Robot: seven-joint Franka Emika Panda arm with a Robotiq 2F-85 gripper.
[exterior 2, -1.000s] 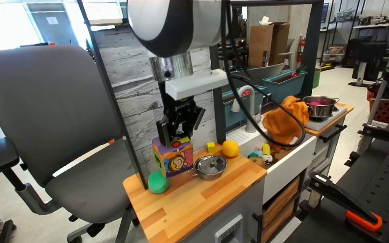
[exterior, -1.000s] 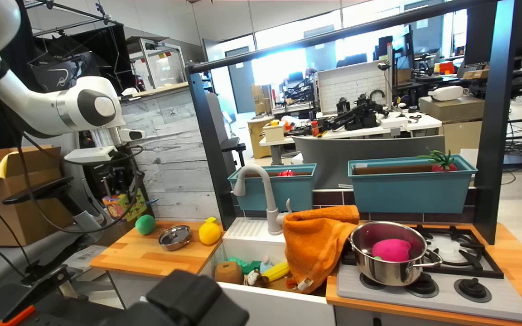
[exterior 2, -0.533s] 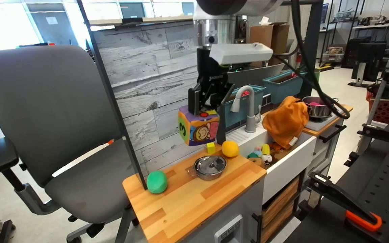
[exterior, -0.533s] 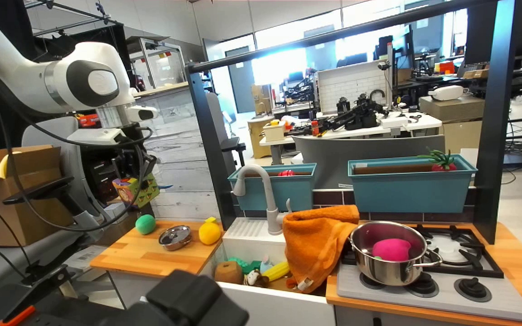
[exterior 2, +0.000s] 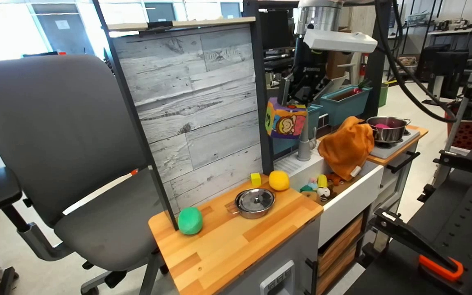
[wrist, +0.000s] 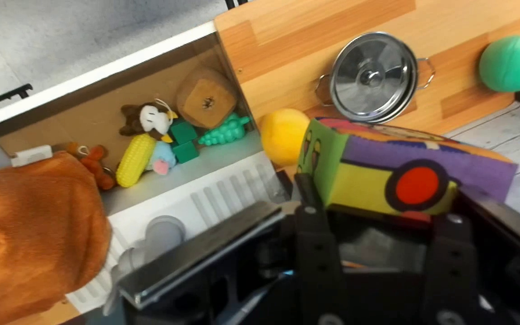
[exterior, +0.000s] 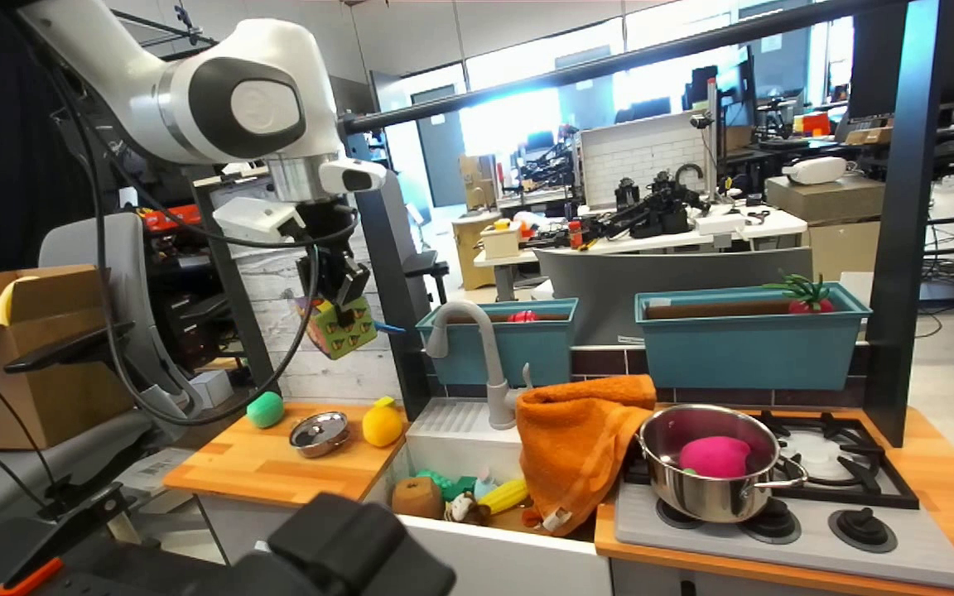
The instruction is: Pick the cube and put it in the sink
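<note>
In the upper corner of an exterior view, a thick white-and-black robot arm, bent downward at the wrist, presumably to bring the load in from above. Below, a striped wooden worktop, beside a rectangular white-fronted recessed sink, open-topped and so suited to a simple drop. Draped over one end of the sink, a rumpled orange cloth towel, leaving the opposite end free. Behind, a tall curved grey tap, probably the reason for so high a hold: best given a wide berth.

Then a black two-fingered gripper, pinching a multicoloured patterned cube by its top, a finger to each side, perhaps to leave the bulk hanging clear for release. Aloft in both exterior views, slightly tilted, touching only the gripper; apparently short of the sink, exact height hard to tell. Called for next, by judgement: a level shift sinkward, then lowering.

On the worktop's sink-side edge, a yellow rounded fruit-like object, liable to a knock from lowering too soon. Inside the sink, a brown block-shaped toy and, smaller, a knobbly yellow corncob: likely an uneven bed, apt to leave the cube leaning.
</note>
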